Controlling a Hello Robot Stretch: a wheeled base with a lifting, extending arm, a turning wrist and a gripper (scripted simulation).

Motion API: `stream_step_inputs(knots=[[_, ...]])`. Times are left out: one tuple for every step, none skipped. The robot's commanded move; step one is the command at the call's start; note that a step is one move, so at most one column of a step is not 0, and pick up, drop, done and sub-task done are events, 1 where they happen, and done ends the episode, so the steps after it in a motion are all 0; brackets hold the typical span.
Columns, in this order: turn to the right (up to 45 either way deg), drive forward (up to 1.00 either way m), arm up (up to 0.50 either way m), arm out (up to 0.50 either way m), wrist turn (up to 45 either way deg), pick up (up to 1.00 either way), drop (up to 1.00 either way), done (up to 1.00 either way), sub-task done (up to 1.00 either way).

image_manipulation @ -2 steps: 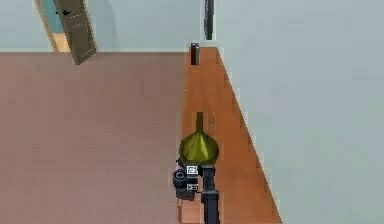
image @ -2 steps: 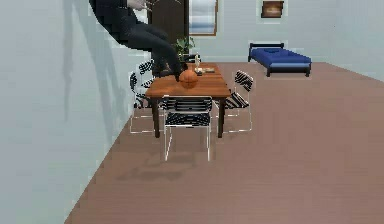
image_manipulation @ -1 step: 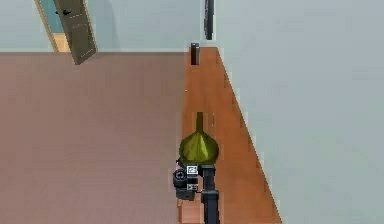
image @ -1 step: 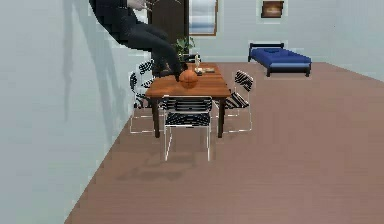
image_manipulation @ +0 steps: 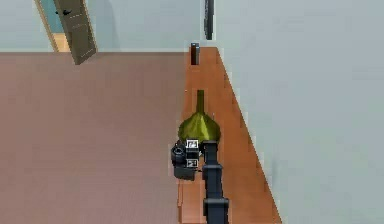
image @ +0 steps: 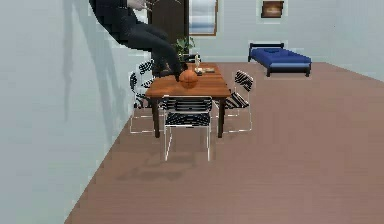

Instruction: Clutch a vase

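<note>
Just beyond the jaws and a little toward the wall (image_manipulation: 310, 100), the olive-gold vase (image_manipulation: 199, 127) sits at the end of the dark arm (image_manipulation: 214, 185). It is over a long worktop (image_manipulation: 245, 170) of orange-brown wood. With that surface behind it, we cannot tell whether the jaws grasp the vase or anything else.

Much farther out from the jaws, at the far end of the same worktop, stands a small dark object (image_manipulation: 195, 52). Between it and the vase we see bare wood. Well out and off to the other side of the jaws, a door (image_manipulation: 78, 30) hangs ajar above the brown floor (image_manipulation: 90, 140).

In the forward view, a dining worktop (image: 215, 92) ringed by wire chairs (image: 187, 118) carries an orange ball (image: 187, 82), with a leafy plant (image: 185, 47) behind it. A blue bed (image: 280, 62) lies beyond it, under a framed picture (image: 272, 9).

The vase's long axis runs away from the jaws along the worktop. Its wide body is nearest them and its narrow neck points outward. We cannot tell whether it stands upright or lies flat.
</note>
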Motion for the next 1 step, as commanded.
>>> stream_step_inputs(knots=[[0.0, 0.00, 0.00, 0.00, 0.0, 0.00, 0.00, 1.00, 0.00]])
